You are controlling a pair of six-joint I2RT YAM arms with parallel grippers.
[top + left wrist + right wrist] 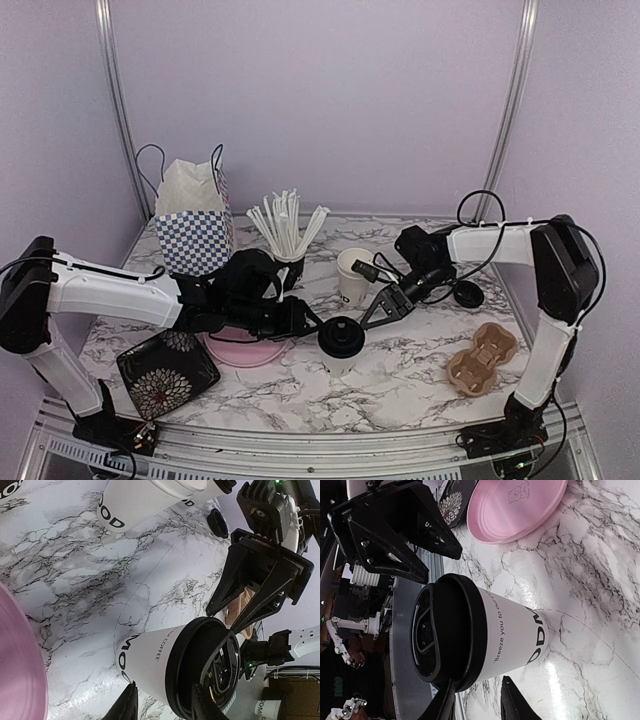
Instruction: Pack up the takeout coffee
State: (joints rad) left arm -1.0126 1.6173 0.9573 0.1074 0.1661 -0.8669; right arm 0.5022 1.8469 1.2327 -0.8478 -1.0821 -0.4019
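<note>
Centre of the marble table (400,385), the lidded coffee cup (341,340) stands upright, just right of the pink plate (245,352). The left gripper (164,690) is at it from the left, jaws apart, tips by the lid rim and upper wall; I cannot tell whether they touch. The right gripper (479,681) faces it from the other side, jaws likewise parted, tips at the cup's edge, contact equally unclear. Behind stands an uncapped cup (353,272), with a loose black lid (467,294) lying off to its right. The cardboard cup carrier (483,357) sits near the right edge, well apart from both cups.
</note>
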